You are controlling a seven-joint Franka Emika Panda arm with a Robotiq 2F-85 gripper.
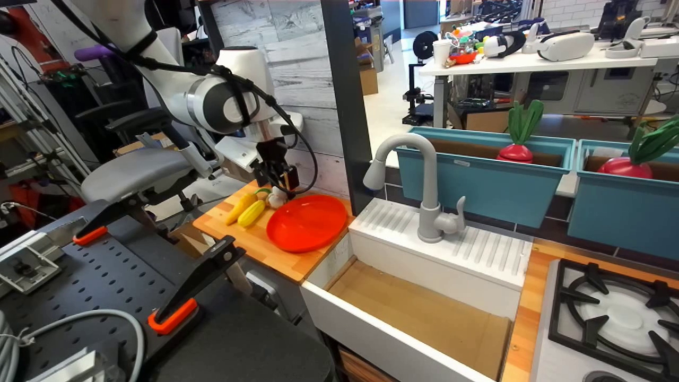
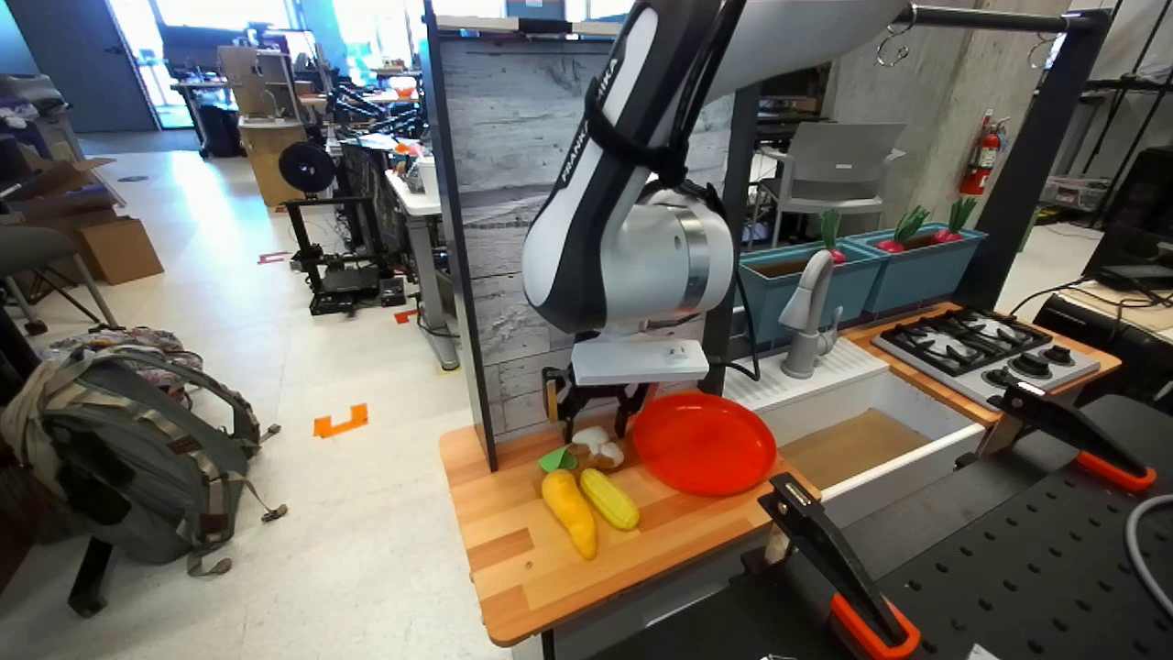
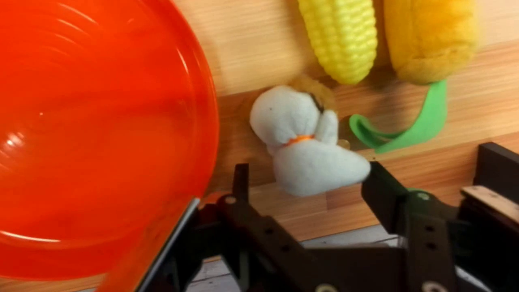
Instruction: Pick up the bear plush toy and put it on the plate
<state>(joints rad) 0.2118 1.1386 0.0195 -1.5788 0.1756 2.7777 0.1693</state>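
Note:
The bear plush toy is a small cream-white lump with an orange neck band and tan patches. It lies on the wooden counter in the wrist view point(image 3: 312, 168) and in both exterior views point(image 1: 277, 198) point(image 2: 600, 447). The red-orange plate point(image 3: 101, 121) lies just beside it, also in both exterior views point(image 1: 307, 223) point(image 2: 706, 445). My gripper point(image 3: 307, 165) is open above the toy, which shows between its fingertips. The right fingertip in the wrist view overlaps the toy's pointed end; I cannot tell whether they touch. The gripper also shows in both exterior views point(image 1: 277, 183) point(image 2: 594, 426).
A yellow corn cob point(image 3: 344, 40) and an orange-yellow plush vegetable point(image 3: 429, 36) with a green leaf lie close to the toy. A wood-patterned wall panel point(image 2: 513, 275) stands behind. The sink point(image 1: 424, 313) with a grey faucet point(image 1: 429, 180) is beyond the plate.

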